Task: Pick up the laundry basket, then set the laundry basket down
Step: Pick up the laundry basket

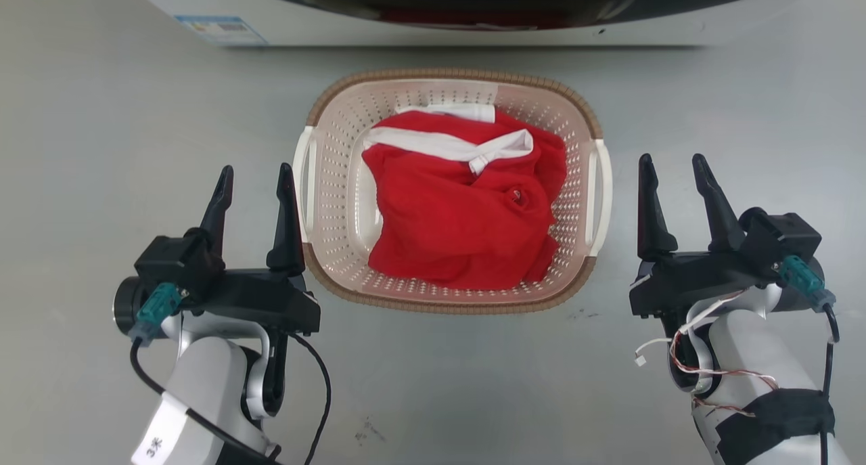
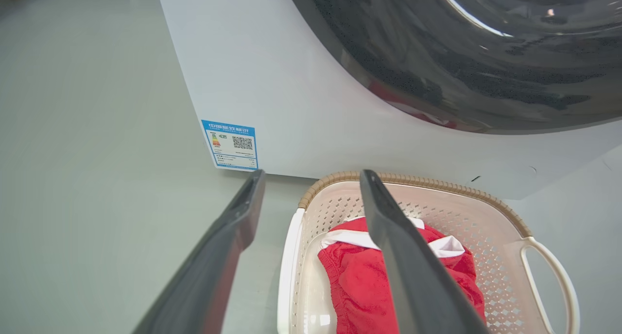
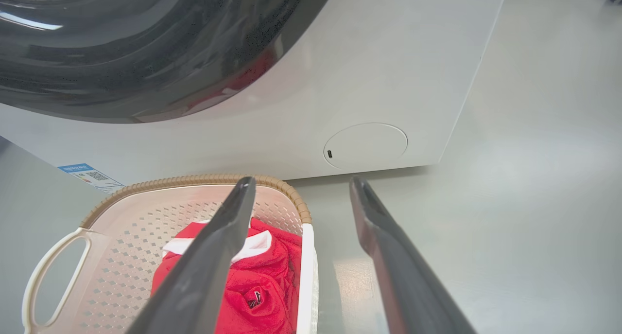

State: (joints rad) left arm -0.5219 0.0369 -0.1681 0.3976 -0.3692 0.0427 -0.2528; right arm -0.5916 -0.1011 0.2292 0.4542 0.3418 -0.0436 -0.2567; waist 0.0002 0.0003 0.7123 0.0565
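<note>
Grey floor [image 1: 101,147], QR-labelled washer [image 1: 406,28], laundry basket [image 1: 446,76] — left gripper [image 1: 256,169], right gripper [image 1: 672,159] both spread.

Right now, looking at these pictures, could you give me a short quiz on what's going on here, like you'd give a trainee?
1. What lies in the laundry basket?
2. True or false: the left gripper and the right gripper are both open, one at each side of the basket, gripping nothing.
3. Where does the basket stand? A: on the floor in front of the washer. B: on top of the washer. C: lifted between the grippers.
Key: 1. A crumpled red garment with white trim. 2. True. 3. A.
</note>
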